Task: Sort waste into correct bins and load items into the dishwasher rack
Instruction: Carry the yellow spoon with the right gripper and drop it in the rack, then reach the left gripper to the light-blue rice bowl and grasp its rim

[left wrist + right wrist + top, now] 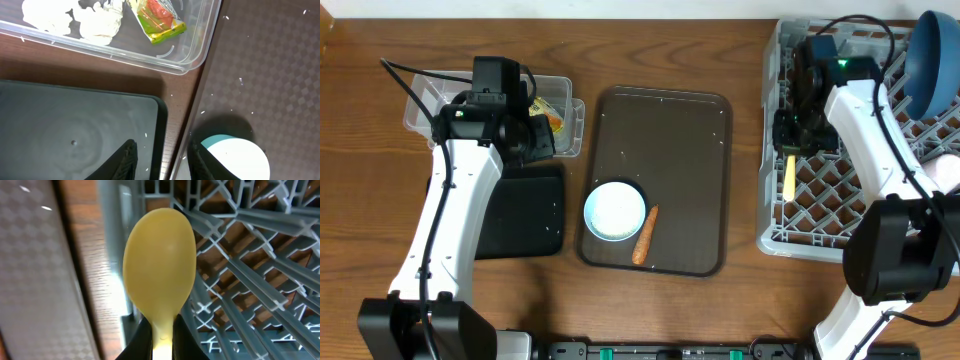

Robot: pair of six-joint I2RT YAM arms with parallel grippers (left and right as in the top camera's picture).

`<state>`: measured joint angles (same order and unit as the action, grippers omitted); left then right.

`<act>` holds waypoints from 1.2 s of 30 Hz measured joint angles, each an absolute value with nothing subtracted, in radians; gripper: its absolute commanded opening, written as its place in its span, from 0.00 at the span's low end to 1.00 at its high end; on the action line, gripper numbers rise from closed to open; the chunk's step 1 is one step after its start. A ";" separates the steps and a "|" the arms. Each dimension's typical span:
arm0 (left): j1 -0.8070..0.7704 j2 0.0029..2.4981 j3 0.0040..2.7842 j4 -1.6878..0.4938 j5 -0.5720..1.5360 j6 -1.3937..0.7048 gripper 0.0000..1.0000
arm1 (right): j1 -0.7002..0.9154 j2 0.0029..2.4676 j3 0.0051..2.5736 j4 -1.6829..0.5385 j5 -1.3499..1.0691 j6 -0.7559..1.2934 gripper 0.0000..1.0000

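Nearest on the table, at the 7 o'clock corner of the dark brown serving tray (690,150), stands a round light-blue cup (615,210), white within, and the orange carrot (645,234) lies tilted just beside it at 3 o'clock. At 9 o'clock of that tray sits the black tray (525,215). The left gripper (162,149) hangs over its 1 o'clock corner, its 2 fingers parted with nothing between them. Farther on, at 12 o'clock of the black tray, the clear tub (190,55) holds crumpled white tissue (97,22) and the yellow-green wrapper (160,20). At 3 o'clock of the brown tray is the grey dishwasher rack (820,215). Over its 9 o'clock wall the right gripper (161,342) is pinched tight on the handle of the pale yellow spoon (160,265), whose bowl end points to 12 o'clock; whether it touches the rack I cannot tell. Farthest, at the rack's 1 o'clock corner, the dark-blue plate (932,60) stands on edge.
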<state>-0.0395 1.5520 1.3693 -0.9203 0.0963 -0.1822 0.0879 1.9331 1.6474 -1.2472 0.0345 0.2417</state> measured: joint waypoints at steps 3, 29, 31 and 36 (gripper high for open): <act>-0.039 1.552 1.369 -0.920 0.097 -0.182 0.36 | 0.088 1.933 1.615 -1.226 0.038 0.242 0.18; -0.040 1.552 1.369 -0.921 0.110 -0.182 0.52 | 0.120 1.773 1.713 -1.084 -0.027 0.189 0.72; -0.047 1.552 1.369 -0.925 0.118 -0.182 0.53 | 0.137 1.750 1.721 -1.079 -0.036 0.185 0.73; -0.124 1.552 1.364 -0.914 0.129 -0.190 0.54 | 0.154 1.767 1.721 -1.079 -0.052 0.179 0.73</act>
<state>-0.1238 1.5520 1.3643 -0.9142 0.1287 -0.1902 0.1535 1.7672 1.7210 -1.0794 -0.0525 0.1795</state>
